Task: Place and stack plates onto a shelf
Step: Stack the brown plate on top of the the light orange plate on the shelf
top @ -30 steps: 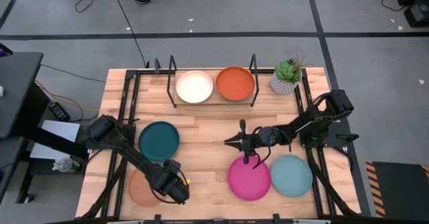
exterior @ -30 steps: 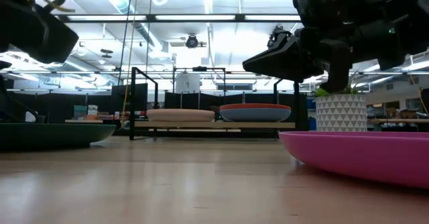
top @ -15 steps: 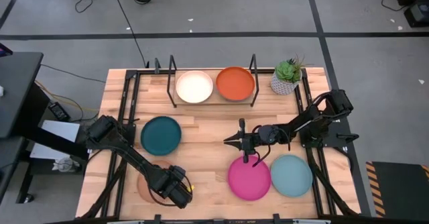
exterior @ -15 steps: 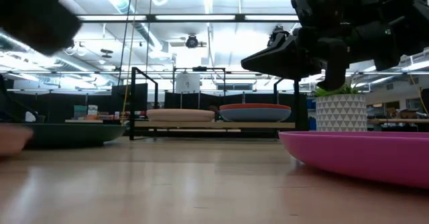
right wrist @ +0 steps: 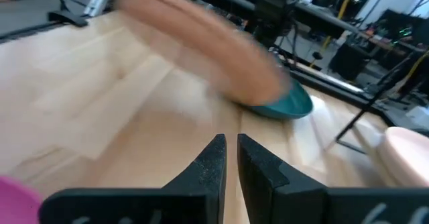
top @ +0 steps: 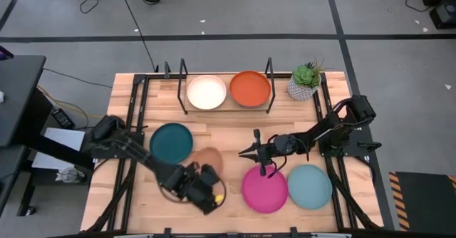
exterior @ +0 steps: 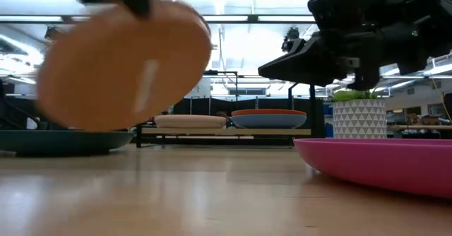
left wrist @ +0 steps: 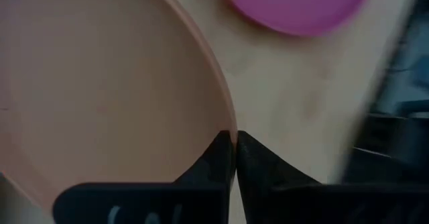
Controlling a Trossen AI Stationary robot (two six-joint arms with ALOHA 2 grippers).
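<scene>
Left gripper (left wrist: 234, 147) clamps tan plate (top: 208, 159) rim, lifted; next carry to far shelf (top: 226, 107). Right gripper (right wrist: 231, 153) narrow, idle.

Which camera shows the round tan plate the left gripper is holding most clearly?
The left wrist view: the round tan plate fills it, rim pinched by the left gripper. The low and right wrist views show it blurred; the high view shows only part of it.

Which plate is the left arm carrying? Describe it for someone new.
On the wooden table, go to the near left area beside the dark teal plate. The tan plate is pinched at its rim by the left gripper; it alone is lifted and tilted.
</scene>
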